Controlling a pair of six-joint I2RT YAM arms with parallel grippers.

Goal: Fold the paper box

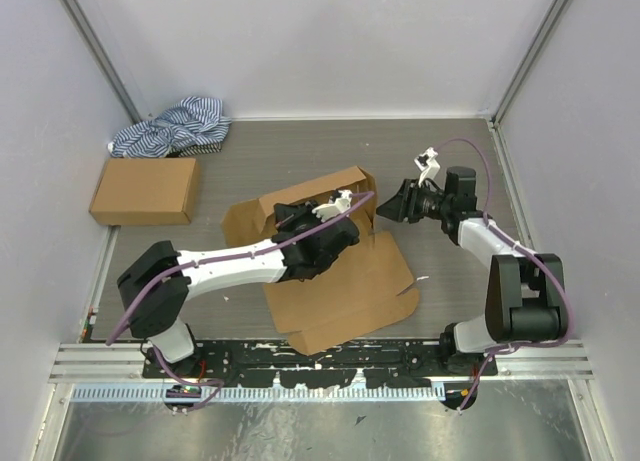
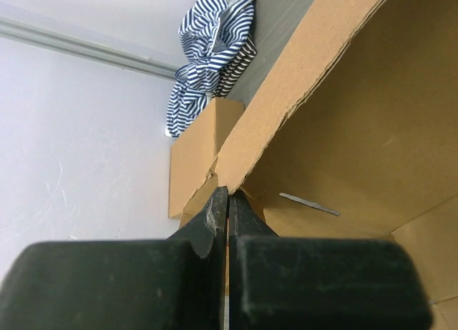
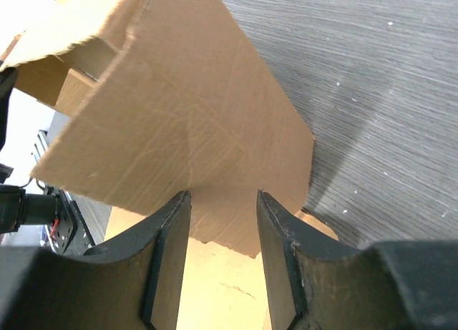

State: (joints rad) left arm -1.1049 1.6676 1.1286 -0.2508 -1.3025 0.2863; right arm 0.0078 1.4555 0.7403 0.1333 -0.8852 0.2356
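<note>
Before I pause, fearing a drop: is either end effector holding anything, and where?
Right end effector: open, nothing held. Left end effector: shut, tips at the paper box wall edge; grip cannot be told.

I see the paper box [image 1: 345, 286] at the centre of the top view: plain brown corrugated cardboard, half folded. Its broad panel lies flat toward the lower middle, with the far panels raised upright.
</note>
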